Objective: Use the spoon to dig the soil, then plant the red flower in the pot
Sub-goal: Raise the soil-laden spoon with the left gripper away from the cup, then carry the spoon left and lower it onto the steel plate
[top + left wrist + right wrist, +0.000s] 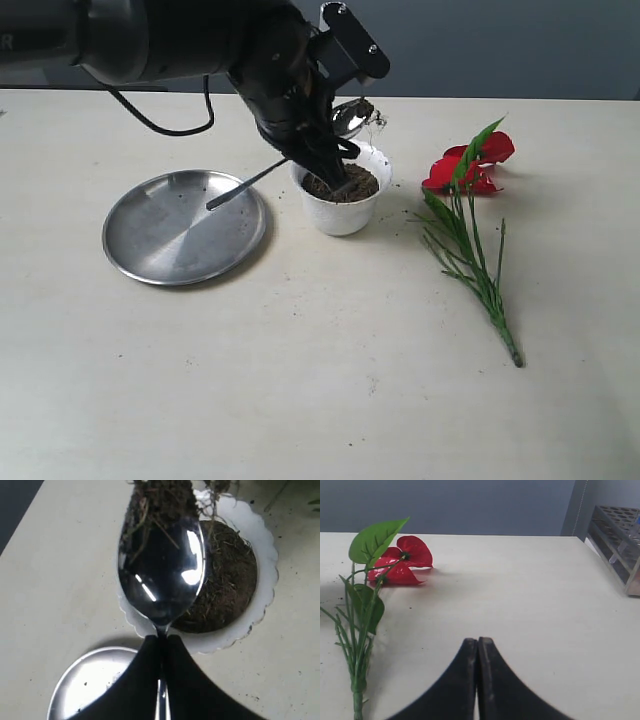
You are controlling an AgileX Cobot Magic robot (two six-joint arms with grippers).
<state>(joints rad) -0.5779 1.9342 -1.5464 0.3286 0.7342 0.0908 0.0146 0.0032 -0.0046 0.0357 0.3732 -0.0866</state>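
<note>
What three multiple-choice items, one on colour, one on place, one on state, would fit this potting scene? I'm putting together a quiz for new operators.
1. What colour is the small scalloped ceramic pot?
A. White
B. Red
C. Silver

2. Where is the red artificial flower with the green stem?
A. Standing in the pot
B. Lying on the pale table, right of the pot in the exterior view
C. Hanging off the table's edge

3. What is the left hand doing?
A. Open and empty
B. Shut on the slim shiny silver metal spoon
C. Shut on the flower

Answers: 1 A, its wall and rim are white. 2 B, it lies flat on the table beside the pot. 3 B, it clamps the spoon's handle, with the bowl over the pot.
</note>
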